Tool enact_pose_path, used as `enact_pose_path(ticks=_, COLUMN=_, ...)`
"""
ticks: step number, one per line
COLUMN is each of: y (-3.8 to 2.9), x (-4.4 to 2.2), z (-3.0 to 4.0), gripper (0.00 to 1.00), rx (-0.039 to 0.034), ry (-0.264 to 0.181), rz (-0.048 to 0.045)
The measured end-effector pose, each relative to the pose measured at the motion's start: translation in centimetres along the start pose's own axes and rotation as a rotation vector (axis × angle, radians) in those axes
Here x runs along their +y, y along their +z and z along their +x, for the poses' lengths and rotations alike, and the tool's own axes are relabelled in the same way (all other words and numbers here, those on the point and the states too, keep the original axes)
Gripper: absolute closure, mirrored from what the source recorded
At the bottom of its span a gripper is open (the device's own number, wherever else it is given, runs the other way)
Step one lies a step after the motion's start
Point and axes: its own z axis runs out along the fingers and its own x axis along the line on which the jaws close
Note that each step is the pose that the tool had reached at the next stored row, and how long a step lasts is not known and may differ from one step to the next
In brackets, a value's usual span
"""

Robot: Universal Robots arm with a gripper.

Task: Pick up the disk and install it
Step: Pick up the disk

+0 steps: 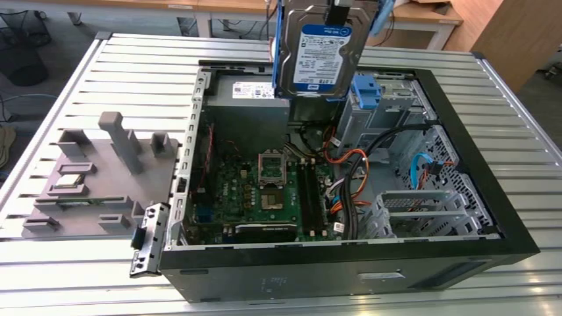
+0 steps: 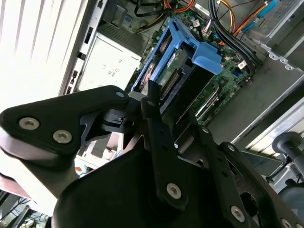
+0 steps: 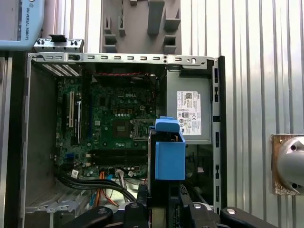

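Pincer (image 3: 166, 197) tight on one disk (image 1: 323, 56)

Matte black jointed hand (image 2: 173, 118) studded with silver screws (image 2: 173, 191).

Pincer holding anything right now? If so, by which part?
Yes. The pincer grips the disk at its upper end in the exterior view, the same end as the blue carrier tab. The disk hangs over the open computer case.

Silver disk (image 1: 320, 54), white label, blue band, blue bracket; green motherboard (image 1: 235, 189).
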Motion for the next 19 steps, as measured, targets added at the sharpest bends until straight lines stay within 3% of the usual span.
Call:
enact_pose_path(ticks=5, y=-0.03, x=0.00, z=0.66, gripper=0.65, rx=0.0009, ry=0.002, rz=0.0000)
enact_pose_path(ticks=6, y=-0.06, x=0.00, z=1.36, gripper=0.65, rx=0.0018, ry=0.003, rz=0.0002)
enact_pose_path(ticks=19, y=-0.14, x=-0.02, z=3.18, gripper=0.65, rx=0.0041, ry=0.009, rz=0.0004)
